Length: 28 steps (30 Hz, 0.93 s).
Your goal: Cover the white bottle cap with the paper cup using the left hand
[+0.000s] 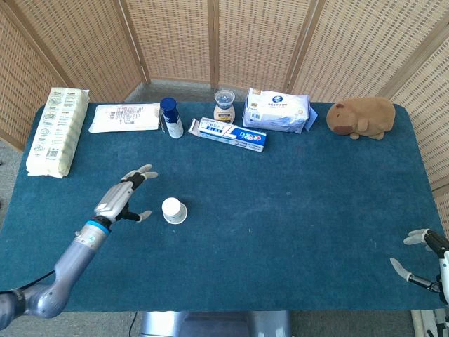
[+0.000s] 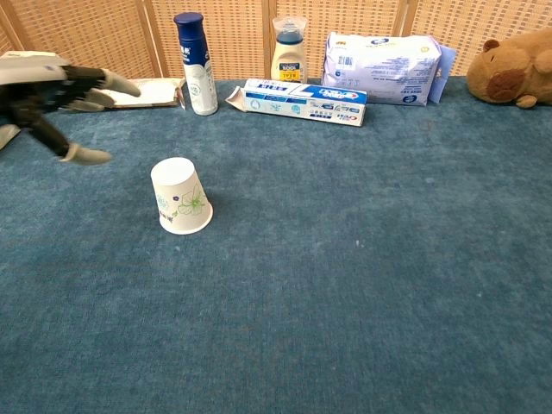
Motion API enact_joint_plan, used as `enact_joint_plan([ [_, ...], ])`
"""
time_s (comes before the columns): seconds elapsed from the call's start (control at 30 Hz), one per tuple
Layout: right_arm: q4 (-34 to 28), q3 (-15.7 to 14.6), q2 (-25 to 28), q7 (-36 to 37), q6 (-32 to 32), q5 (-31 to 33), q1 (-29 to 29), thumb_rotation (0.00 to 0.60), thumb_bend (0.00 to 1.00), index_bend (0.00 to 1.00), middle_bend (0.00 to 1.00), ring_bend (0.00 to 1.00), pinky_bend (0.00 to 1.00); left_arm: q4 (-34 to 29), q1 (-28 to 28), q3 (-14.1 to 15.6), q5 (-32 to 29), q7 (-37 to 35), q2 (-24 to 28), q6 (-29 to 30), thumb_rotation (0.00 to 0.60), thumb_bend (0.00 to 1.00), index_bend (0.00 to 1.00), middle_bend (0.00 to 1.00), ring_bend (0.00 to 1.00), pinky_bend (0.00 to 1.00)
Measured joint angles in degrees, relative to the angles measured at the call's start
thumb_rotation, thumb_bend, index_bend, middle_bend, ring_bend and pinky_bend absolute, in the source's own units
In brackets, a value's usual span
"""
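Note:
The paper cup (image 1: 172, 210) (image 2: 180, 196) stands upside down on the blue cloth, its white base facing up and a green print on its side. The white bottle cap is visible in both views. My left hand (image 1: 124, 196) (image 2: 53, 97) hovers to the left of the cup, apart from it, with its fingers spread and nothing in them. My right hand (image 1: 421, 256) shows only at the bottom right corner of the head view, fingers apart and holding nothing.
Along the far edge lie a tissue pack (image 1: 58, 130), a flat white packet (image 1: 125, 117), a blue bottle (image 1: 170, 117), a toothpaste box (image 1: 230, 133), a small jar (image 1: 224, 106), a wipes pack (image 1: 278, 109) and a brown plush (image 1: 361, 117).

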Motion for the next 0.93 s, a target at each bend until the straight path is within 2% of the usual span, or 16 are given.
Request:
enact_joint_plan([
  [0.23, -0.22, -0.17, 0.19, -3.4, -1.36, 0.12, 0.75, 0.411, 0.26, 0.44, 0.39, 0.4, 0.42, -8.79, 5.5, 4.52, 2.83, 4.19, 9.0, 6.53, 0.591, 0.3, 0.13, 0.0, 0.0, 0.0],
  [0.47, -0.2, -0.61, -0.41, -7.32, -2.82, -0.3, 1.68, 0.41, 0.26, 0.44, 0.39, 0.4, 0.41, -13.73, 12.56, 9.45, 11.57, 4.43, 14.82, 13.83, 0.592, 0.3, 0.13, 0.0, 0.0, 0.0],
  [0.77, -1.02, -1.26, -2.17, -12.46, -3.93, -2.5, 3.17, 0.41, 0.26, 0.44, 0.39, 0.4, 0.4, -16.42, 22.27, 16.25, 24.15, 2.81, 20.5, 24.13, 0.591, 0.3, 0.13, 0.0, 0.0, 0.0],
  [0.93, -0.99, -1.33, -2.72, -12.71, -4.5, -2.67, 3.76, 0.408, 0.26, 0.44, 0.39, 0.4, 0.4, -16.42, 26.59, 18.45, 27.45, 1.92, 21.85, 29.07, 0.589, 0.29, 0.13, 0.0, 0.0, 0.0],
])
